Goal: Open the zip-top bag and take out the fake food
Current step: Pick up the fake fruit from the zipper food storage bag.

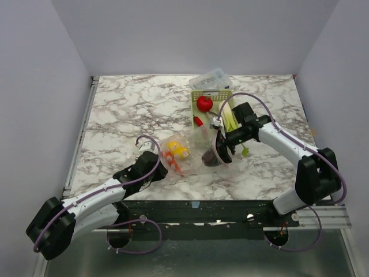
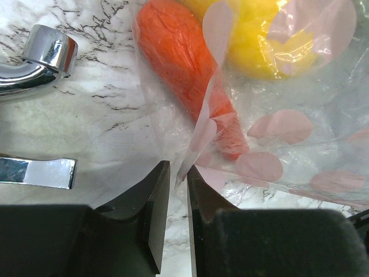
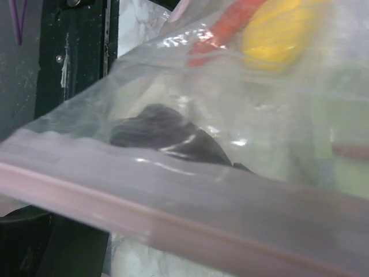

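The left fingers [image 2: 179, 168] are squeezed together on a thin edge of the zip-top bag [image 1: 187, 151], I think to hold it down, with bare surface [image 1: 127, 109] behind them. The bag lies near the front edge, with the carrot [image 2: 184, 69], lemon [image 2: 265, 40] and dark beet [image 3: 167, 135] inside. The right fingers [image 1: 219, 153] sit at its pink zip strip [image 3: 115, 208], but I cannot tell if they are apart or gripping, and the basket [image 1: 210, 95] crowds that side.
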Action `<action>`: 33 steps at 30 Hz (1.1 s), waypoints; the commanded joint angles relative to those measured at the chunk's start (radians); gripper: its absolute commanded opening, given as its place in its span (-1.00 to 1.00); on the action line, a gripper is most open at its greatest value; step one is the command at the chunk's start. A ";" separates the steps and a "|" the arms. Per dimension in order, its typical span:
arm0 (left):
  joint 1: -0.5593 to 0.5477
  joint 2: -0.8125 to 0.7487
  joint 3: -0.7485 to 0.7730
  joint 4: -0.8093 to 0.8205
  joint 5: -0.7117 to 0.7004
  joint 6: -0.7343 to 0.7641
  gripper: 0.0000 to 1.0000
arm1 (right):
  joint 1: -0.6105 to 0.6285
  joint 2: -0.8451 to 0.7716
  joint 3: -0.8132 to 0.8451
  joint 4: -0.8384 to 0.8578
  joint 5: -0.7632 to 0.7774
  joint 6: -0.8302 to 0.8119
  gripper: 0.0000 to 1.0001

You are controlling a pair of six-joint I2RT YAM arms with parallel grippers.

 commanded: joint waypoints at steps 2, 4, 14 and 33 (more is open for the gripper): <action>0.012 -0.011 -0.010 0.006 0.030 0.009 -0.60 | -0.012 -0.028 0.033 -0.072 -0.006 -0.061 -0.01; 0.015 -0.013 -0.012 0.012 0.037 0.010 -0.59 | -0.013 -0.040 0.024 -0.063 0.019 -0.058 -0.01; 0.032 0.002 -0.001 0.030 0.078 0.020 -0.58 | -0.021 -0.095 0.018 -0.089 0.091 -0.115 -0.02; 0.042 -0.205 0.008 -0.009 0.127 0.067 -0.34 | -0.108 -0.199 0.018 -0.135 0.034 -0.167 -0.02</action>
